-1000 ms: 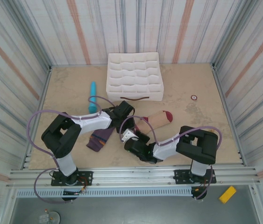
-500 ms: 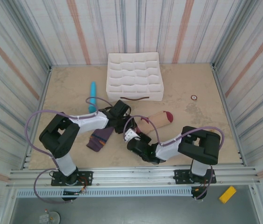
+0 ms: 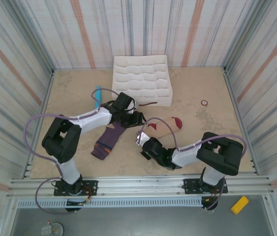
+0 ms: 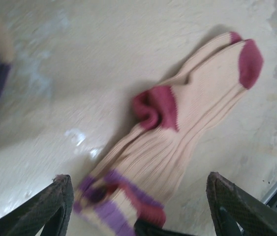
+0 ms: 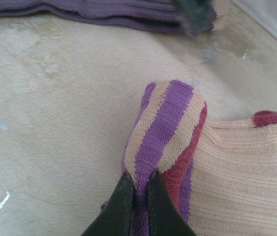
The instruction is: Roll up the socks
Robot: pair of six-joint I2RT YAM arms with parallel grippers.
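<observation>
The beige sock (image 3: pixel 165 128) with maroon toe and heel lies on the table right of centre. My right gripper (image 3: pixel 143 140) is shut on its purple-striped cuff (image 5: pixel 165 123), which stands pinched up between the black fingers (image 5: pixel 121 206). My left gripper (image 3: pixel 134 119) hovers open over the same sock (image 4: pixel 192 113), its fingers (image 4: pixel 54 206) wide apart on either side of the cuff and holding nothing. The dark purple sock (image 3: pixel 107 140) lies flat to the left, below the left arm, and its edge (image 5: pixel 104 12) runs along the top of the right wrist view.
A white compartment box (image 3: pixel 141 81) stands at the back centre. A light-blue cylinder (image 3: pixel 97 96) lies to its left. A small ring (image 3: pixel 204 103) rests at the right. Striped walls close in the table on three sides.
My left gripper has opened and drawn back toward the far side, uncovering the purple sock. My right gripper has shut on the beige sock's cuff.
</observation>
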